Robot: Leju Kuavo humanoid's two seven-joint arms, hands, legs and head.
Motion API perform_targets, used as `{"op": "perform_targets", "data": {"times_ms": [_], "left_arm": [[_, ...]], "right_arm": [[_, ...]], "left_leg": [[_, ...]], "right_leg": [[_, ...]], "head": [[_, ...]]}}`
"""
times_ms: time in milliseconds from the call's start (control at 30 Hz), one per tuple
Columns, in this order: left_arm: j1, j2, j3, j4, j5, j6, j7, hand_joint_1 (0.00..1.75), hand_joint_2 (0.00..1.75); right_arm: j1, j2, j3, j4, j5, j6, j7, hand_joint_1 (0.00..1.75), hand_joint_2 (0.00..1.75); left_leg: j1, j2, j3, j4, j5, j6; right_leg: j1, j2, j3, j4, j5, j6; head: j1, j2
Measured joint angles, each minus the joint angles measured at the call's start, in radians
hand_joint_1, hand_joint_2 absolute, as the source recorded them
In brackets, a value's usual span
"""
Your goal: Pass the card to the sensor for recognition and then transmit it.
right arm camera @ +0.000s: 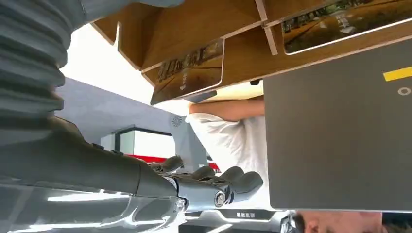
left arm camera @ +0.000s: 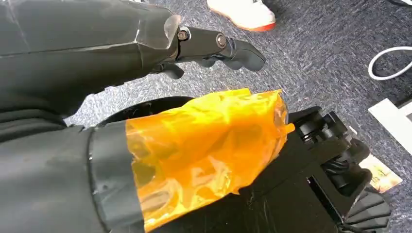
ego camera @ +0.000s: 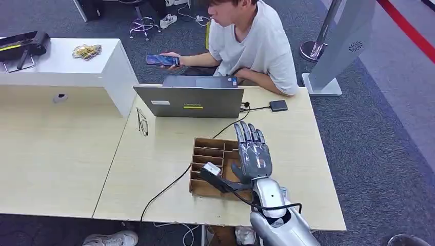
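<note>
My right hand [ego camera: 253, 152] hovers over the wooden divider box [ego camera: 209, 154], fingers straight and spread, holding nothing. My left hand [left arm camera: 214, 48] hangs above the carpet, fingers loosely curled, empty. Cards [right arm camera: 187, 73] stand in the box slots, brown printed faces showing. Pale table [ego camera: 154, 169], grey laptop [ego camera: 190, 100], a person seated behind it holding a phone [ego camera: 162, 60].

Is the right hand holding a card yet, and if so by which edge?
No. The right hand hovers over the wooden card box, fingers extended and empty. Cards sit in the slots.
</note>
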Motion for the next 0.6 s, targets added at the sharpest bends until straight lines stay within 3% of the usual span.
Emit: {"op": "perform_targets", "data": {"times_ms": [600], "left_arm": [[0.000,0.000,0.000,0.000,0.003,0.003,0.000,0.00,0.00]], "right_arm": [[0.000,-0.003,0.000,0.000,-0.003,0.009,0.006,0.23,1.75]], "left_leg": [[0.000,0.000,0.000,0.000,0.000,0.000]], "right_leg": [[0.000,0.000,0.000,0.000,0.000,0.000]], "head": [[0.000,0.000]]}}
